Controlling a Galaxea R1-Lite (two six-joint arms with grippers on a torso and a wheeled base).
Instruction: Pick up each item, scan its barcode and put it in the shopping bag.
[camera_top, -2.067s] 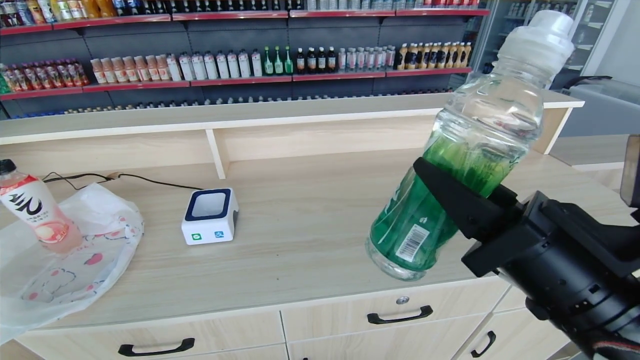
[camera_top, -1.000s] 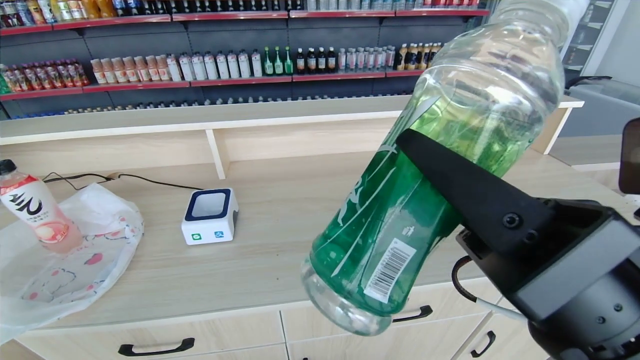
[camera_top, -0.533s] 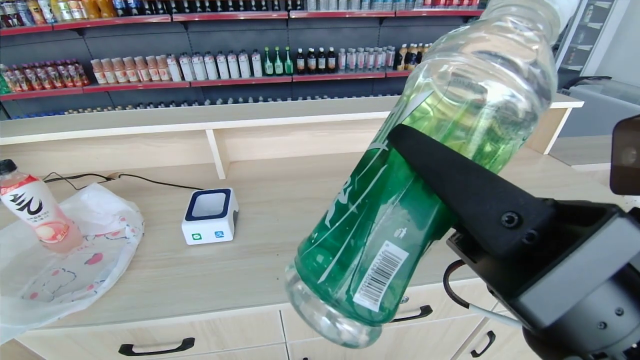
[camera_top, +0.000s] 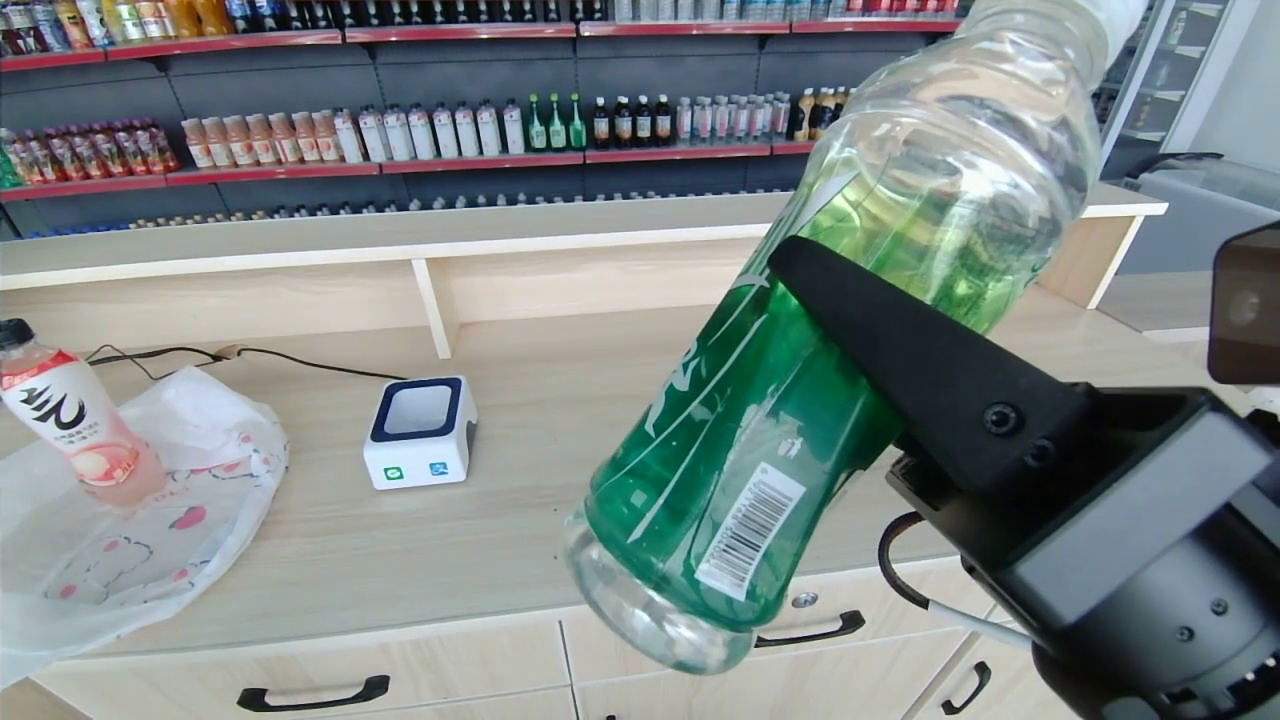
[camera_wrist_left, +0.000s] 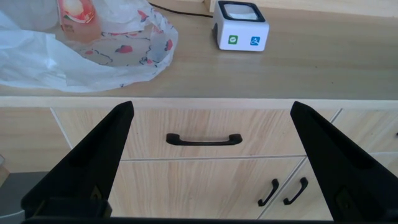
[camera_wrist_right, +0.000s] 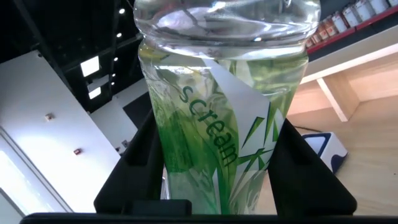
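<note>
My right gripper (camera_top: 835, 330) is shut on a clear bottle with a green label (camera_top: 800, 400). It holds the bottle tilted in the air above the counter's front right, cap up and to the right. The barcode (camera_top: 750, 530) near the base faces the head camera. In the right wrist view the bottle (camera_wrist_right: 217, 137) sits between both fingers. The white scanner with a blue-rimmed top (camera_top: 420, 432) stands on the counter, left of the bottle. A white shopping bag with pink prints (camera_top: 150, 530) lies at the far left, with a pink drink bottle (camera_top: 75, 425) standing in it. My left gripper (camera_wrist_left: 211, 109) hangs open before the drawers.
A black cable (camera_top: 300, 362) runs from behind the scanner to the left. A raised wooden ledge (camera_top: 500, 235) borders the counter's back, with drink shelves behind it. Drawers with black handles (camera_wrist_left: 204, 139) lie below the counter's front edge. Bare counter lies between the scanner and the held bottle.
The right gripper has raised the green bottle off the counter, left and toward the head camera. In the last half second it shifted only slightly. Bag, pink bottle and scanner stayed put.
</note>
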